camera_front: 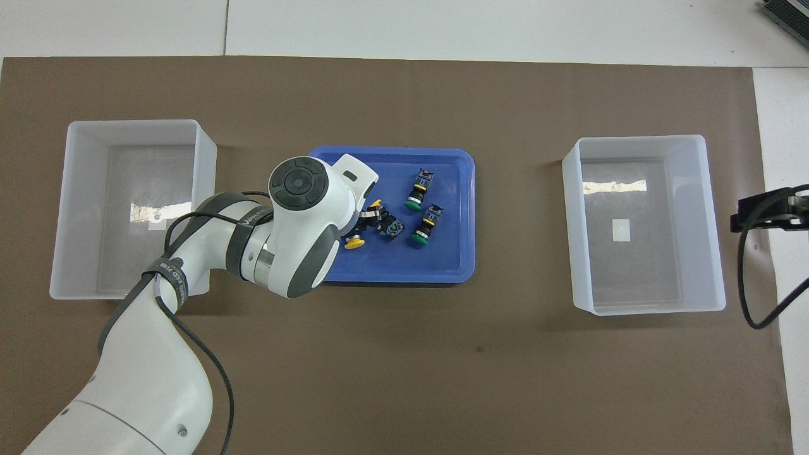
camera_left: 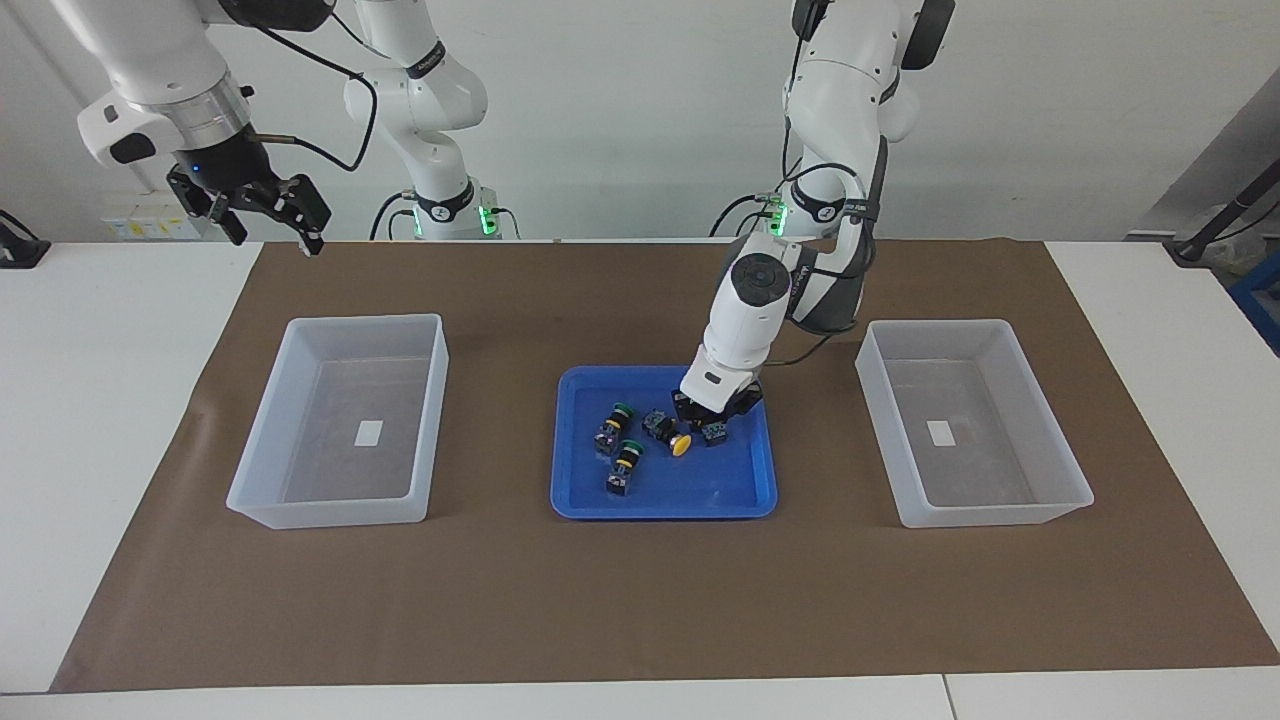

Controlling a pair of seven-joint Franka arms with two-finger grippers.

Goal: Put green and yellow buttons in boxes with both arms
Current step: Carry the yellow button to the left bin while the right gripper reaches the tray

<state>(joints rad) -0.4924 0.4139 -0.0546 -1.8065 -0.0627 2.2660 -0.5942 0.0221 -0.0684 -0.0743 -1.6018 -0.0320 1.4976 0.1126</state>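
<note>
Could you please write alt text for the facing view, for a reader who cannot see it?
The left gripper is down in a blue tray, shut on a yellow button, with a second yellow button and two green buttons beside it. A box stands at each end, and the right gripper waits open, raised over the table's edge.

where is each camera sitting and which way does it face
Facing view: high across the table, looking at both arms; left gripper down in the blue tray, right gripper raised near the table's robot edge.
Overhead view: high above the robots' end, looking steeply down; left arm over the tray, only a bit of the right gripper at the edge.
Shared: tray, buttons, both boxes.
</note>
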